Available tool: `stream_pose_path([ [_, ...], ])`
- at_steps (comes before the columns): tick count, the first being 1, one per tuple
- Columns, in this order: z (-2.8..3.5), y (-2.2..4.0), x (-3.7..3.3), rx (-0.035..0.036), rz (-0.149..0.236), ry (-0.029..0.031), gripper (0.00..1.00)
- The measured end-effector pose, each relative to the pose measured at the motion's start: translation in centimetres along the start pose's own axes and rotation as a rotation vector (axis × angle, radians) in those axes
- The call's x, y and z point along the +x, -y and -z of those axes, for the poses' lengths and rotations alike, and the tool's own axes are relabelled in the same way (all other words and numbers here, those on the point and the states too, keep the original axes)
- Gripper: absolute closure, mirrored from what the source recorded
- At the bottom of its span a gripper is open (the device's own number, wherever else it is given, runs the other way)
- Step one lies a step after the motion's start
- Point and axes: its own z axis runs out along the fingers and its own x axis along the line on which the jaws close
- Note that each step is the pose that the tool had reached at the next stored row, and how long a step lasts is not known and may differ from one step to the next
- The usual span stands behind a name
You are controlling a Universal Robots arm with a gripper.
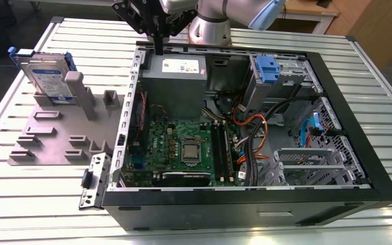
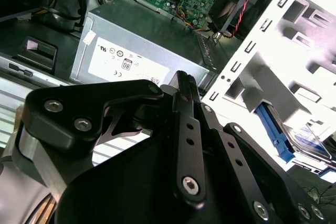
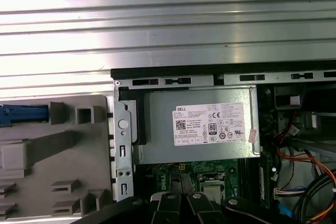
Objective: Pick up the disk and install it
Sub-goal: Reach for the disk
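On the exterior view's left, the disk (image 1: 48,77) stands upright in a grey rack (image 1: 59,138). Further right, the gripper (image 1: 159,49) hangs closed and empty over the open computer (image 1: 250,206). A clean pickup likely needs the jaws opened and squared to the disk.

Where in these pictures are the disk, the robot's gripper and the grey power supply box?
the disk (image 1: 49,77): exterior view, on its white-and-blue label.
the gripper (image 1: 158,49): exterior view, at its dark tips.
the power supply (image 3: 210,125): first wrist view, on its white sticker.
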Motion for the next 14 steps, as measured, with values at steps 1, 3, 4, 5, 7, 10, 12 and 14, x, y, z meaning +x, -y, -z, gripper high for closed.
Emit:
stream_pose_path([
  [1, 0.00, 0.00, 0.02, 0.0000, 0.000, 0.0000, 0.89],
  [3, 0.00, 0.01, 0.08, 0.0000, 0.000, 0.0000, 0.89],
  [4, 0.00, 0.01, 0.12, 0.0000, 0.000, 0.0000, 0.89],
  [5, 0.01, 0.01, 0.17, 0.0000, 0.000, 0.0000, 0.89],
  [7, 0.01, 0.02, 0.29, 0.0000, 0.000, 0.0000, 0.89],
  [10, 0.01, 0.01, 0.33, 0.0000, 0.000, 0.0000, 0.89],
  [12, 0.01, 0.01, 0.35, 0.0000, 0.000, 0.0000, 0.89],
  [14, 0.01, 0.01, 0.35, 0.0000, 0.000, 0.0000, 0.89],
])
